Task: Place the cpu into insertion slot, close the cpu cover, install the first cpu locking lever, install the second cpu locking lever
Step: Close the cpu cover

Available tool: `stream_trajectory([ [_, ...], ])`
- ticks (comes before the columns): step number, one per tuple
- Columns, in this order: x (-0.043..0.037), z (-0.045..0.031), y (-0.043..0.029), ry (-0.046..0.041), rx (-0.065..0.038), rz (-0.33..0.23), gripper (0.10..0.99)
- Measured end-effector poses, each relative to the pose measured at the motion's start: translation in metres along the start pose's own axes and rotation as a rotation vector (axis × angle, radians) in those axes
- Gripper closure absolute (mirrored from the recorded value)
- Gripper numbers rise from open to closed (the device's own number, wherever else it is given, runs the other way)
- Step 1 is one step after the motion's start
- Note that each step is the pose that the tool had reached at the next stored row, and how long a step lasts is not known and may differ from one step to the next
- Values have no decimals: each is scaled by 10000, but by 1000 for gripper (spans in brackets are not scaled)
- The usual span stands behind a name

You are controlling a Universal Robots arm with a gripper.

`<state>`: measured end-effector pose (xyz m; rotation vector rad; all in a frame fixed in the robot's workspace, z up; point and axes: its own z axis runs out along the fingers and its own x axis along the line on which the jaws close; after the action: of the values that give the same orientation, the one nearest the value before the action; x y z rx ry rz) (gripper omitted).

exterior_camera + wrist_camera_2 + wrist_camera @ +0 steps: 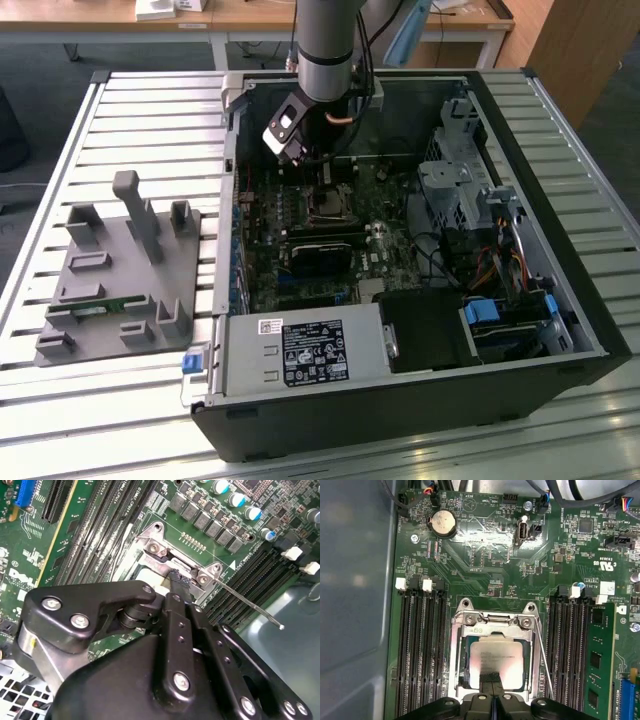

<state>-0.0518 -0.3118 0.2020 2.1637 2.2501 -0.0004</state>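
Atop slatted table [150,120], case [400,415] with cpu [496,657]

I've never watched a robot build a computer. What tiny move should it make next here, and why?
Probably shift the gripper across to the thin locking lever and start pushing it down. The cpu is already seated, the cpu cover seems to lie over it with the gripper's shut tips at its edge, and the lever stands free, unlatched.
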Motion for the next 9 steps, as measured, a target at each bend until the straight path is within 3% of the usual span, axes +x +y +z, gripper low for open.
stream_trajectory([
  [9,0,-9,0,1,3,-1,980],
])
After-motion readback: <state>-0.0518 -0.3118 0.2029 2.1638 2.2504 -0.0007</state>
